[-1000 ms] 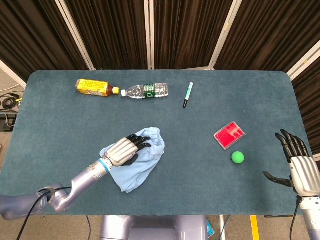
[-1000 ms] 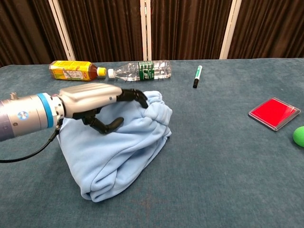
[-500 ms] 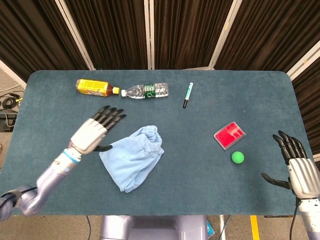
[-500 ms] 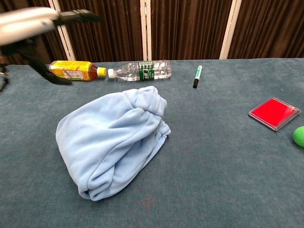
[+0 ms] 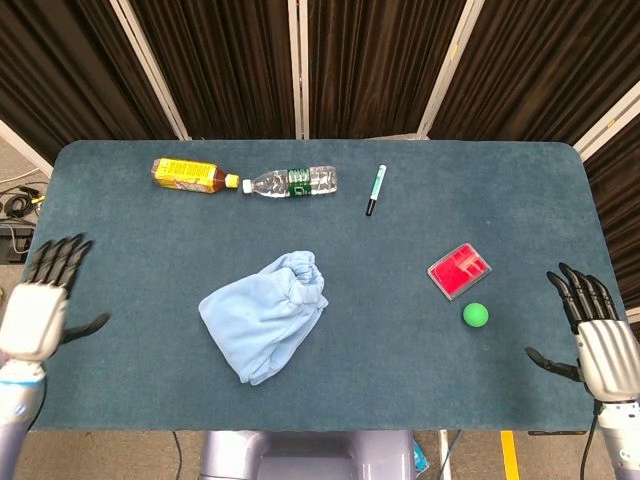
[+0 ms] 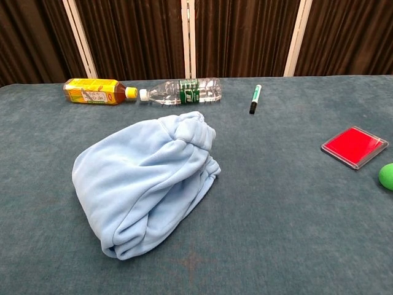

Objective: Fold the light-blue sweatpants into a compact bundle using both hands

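Your left hand (image 5: 32, 318) is at the near left edge of the table (image 5: 560, 200), fingers spread and holding nothing; your right hand (image 5: 603, 345) mirrors it at the near right corner, likewise spread and empty. I judge both to be clear of the work, since neither touches any cloth. The light-blue sweatpants (image 5: 264, 315) lie between them, left of centre and well apart from either hand, gathered into a rounded bundle with the elastic waistband bunched at its far end (the chest view shows layered edges stacked along the near side). The fold looks complete or nearly so. Right of the bundle, a green ball (image 5: 475, 315) rests just in front of a red case (image 5: 459, 270). Farther back lie a marker (image 5: 375, 190), a clear water bottle (image 5: 293, 182) and a yellow-labelled tea bottle (image 5: 190, 174), cap to cap.
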Available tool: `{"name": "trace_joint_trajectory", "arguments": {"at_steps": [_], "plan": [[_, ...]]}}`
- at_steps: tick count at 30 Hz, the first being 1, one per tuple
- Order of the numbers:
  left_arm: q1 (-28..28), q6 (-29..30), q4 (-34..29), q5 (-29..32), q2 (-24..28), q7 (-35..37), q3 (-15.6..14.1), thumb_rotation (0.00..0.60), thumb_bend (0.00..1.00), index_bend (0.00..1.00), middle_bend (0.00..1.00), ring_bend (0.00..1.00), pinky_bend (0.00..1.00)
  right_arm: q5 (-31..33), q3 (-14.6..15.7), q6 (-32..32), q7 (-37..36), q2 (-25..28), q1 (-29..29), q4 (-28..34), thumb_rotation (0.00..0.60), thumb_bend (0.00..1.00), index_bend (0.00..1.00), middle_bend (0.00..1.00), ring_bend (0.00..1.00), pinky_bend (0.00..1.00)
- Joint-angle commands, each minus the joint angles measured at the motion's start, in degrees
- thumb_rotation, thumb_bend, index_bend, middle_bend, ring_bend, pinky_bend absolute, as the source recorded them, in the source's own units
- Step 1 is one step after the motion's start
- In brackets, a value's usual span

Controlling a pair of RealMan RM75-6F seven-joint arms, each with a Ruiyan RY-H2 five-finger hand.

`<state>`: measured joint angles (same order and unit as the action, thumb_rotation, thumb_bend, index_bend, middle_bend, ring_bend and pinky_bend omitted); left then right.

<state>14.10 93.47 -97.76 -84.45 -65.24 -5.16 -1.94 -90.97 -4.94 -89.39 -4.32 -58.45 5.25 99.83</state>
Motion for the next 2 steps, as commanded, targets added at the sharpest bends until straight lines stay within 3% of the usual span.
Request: {"name": "trace_joint_trajectory", "arguments": {"at_steps": [1, 2], "plan": [[-5.16, 4.01, -2.29, -0.39, 2.13, -1.97, -2.83, 0.600, 0.00, 0.00, 0.00, 0.00, 0.00, -1.43, -0.20, -2.10, 2.31, -1.31, -0.49, -1.23, 0.600, 0.00, 0.00, 0.00, 0.00, 0.00], [-5.47, 3.99, -2.49, -0.47, 2.39, -2.33, -2.85, 0.600, 0.00, 0.00, 0.00, 0.00, 0.00, -1.65, -0.14, -2.30, 2.50, -1.44, -0.57, -1.26, 0.600, 0.00, 0.00, 0.00, 0.00, 0.00]]}}
